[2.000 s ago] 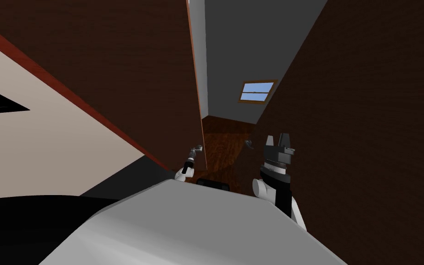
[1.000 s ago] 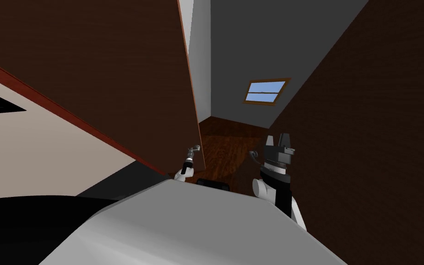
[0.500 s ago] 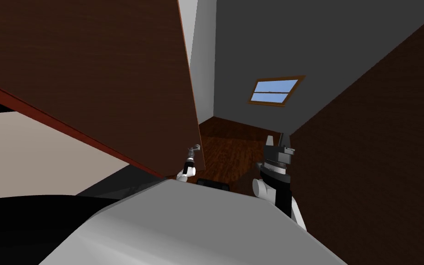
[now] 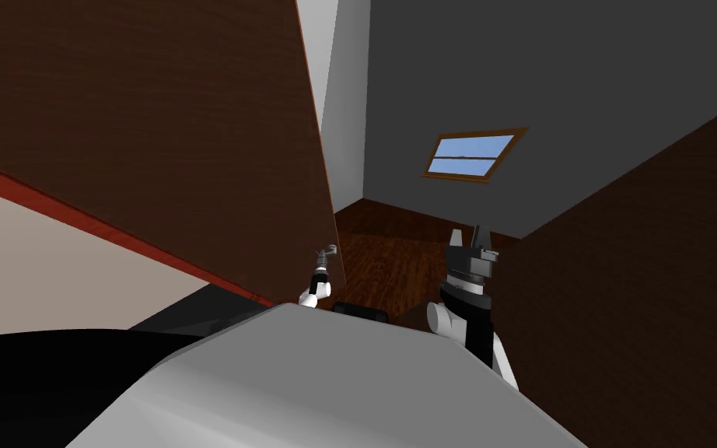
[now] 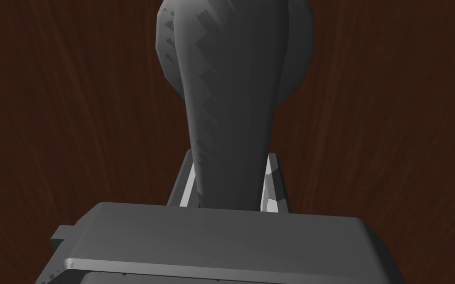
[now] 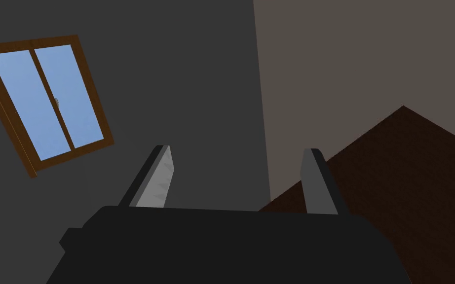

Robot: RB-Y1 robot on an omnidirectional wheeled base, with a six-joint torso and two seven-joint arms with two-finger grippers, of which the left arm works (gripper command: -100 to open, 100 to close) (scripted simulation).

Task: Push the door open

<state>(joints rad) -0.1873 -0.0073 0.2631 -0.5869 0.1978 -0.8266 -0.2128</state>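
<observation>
Left wrist view: the left gripper (image 5: 231, 165) is clamped narrowly on the dark grey lever handle (image 5: 234, 74) of the dark brown wooden door (image 5: 49, 98). Push steadily through that handle, following the door's arc. The right gripper (image 6: 239, 154), spread wide, hangs right of the handle.

- Right gripper (image 6: 237, 150): a black box body with two thin light grey blade fingers (image 6: 158, 180).
- Right forearm (image 4: 475, 330): black, with a white round joint.
- Left forearm (image 4: 316, 281): white and black bands.
</observation>
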